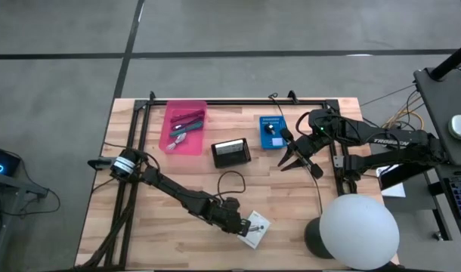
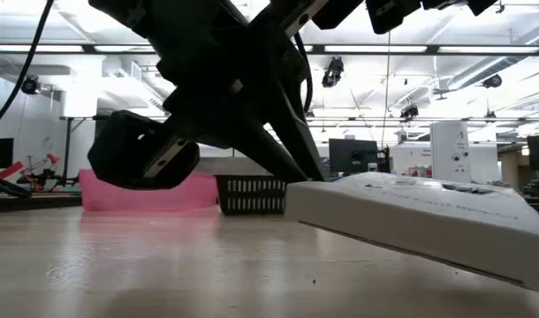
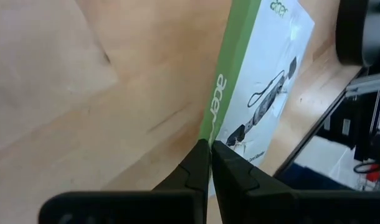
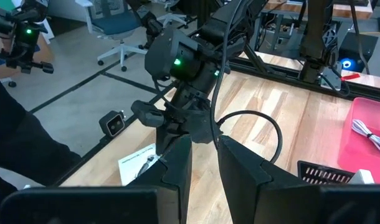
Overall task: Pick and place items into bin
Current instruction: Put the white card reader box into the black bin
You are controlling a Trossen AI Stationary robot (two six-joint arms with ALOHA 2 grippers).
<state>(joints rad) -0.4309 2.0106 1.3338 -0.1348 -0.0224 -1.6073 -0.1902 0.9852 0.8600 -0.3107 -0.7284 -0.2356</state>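
Left gripper [image 1: 244, 225] at table 6 o'clock edge, fingers pinched onto edge of white flat packet [image 1: 255, 228]; packet tilted, one side lifted off wood in low view. Right gripper [image 1: 297, 160] hovers at 2 o'clock, fingers slightly apart, holds nothing. Pink bin [image 1: 184, 127] at 11 o'clock already contains pen-like sticks [image 1: 187, 119]. Judgement: part done; packet not yet carried to bin

- I see grey floor [image 1: 57, 75] around the wooden table [image 1: 162, 227], crossed by dark seams.
- Beyond my table: ceiling lights [image 2: 482, 49], monitors [image 2: 353, 152] and a white cabinet [image 2: 451, 146].
- Office chairs stand on the floor.
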